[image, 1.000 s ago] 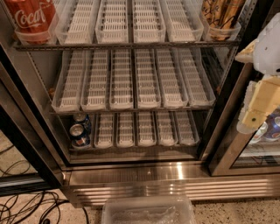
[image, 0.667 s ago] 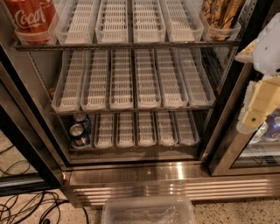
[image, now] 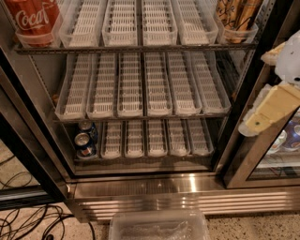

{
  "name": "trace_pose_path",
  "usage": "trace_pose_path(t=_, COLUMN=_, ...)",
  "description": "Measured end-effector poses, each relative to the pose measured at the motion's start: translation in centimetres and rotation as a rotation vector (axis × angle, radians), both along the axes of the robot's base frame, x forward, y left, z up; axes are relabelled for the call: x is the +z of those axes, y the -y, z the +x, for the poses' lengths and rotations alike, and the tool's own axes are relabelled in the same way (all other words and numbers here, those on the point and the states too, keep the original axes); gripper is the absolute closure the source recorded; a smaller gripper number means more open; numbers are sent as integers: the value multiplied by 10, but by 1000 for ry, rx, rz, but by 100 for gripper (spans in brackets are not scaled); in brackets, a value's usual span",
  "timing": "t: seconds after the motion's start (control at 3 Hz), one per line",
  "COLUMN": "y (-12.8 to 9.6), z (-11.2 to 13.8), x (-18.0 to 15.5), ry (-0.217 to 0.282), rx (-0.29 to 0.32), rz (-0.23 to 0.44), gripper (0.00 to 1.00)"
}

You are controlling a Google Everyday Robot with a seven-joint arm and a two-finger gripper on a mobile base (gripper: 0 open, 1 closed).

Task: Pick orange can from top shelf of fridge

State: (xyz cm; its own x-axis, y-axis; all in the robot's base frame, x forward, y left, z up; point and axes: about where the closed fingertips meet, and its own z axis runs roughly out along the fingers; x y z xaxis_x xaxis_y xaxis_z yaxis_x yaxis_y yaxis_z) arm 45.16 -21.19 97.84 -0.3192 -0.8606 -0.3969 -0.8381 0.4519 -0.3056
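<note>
Orange can [image: 236, 14] stands upright, long axis vertical, at the front of the rightmost lane of the top shelf [image: 140, 48], above and left of the gripper [image: 269, 112]. Its top is cut off by the upper picture edge, and its base sits behind the lane's clear front wall. The gripper hangs outside the fridge [image: 187, 187], in front of the right door frame; it is spread fully open. A red Coca-Cola can [image: 35, 18] stands far left of the gripper, on the same shelf. 2 blue cans [image: 85, 143] stand lower left, on the bottom rack.
</note>
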Motion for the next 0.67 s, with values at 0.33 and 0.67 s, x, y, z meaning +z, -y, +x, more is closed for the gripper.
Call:
trace_pose_path(t=0.33, y=-2, z=23, x=14, ry=121, rx=-82, rz=108, gripper=0)
trace_pose_path(t=0.67, y=-4, z=45, x=29, ry=210, rx=-128, rz=207, gripper=0)
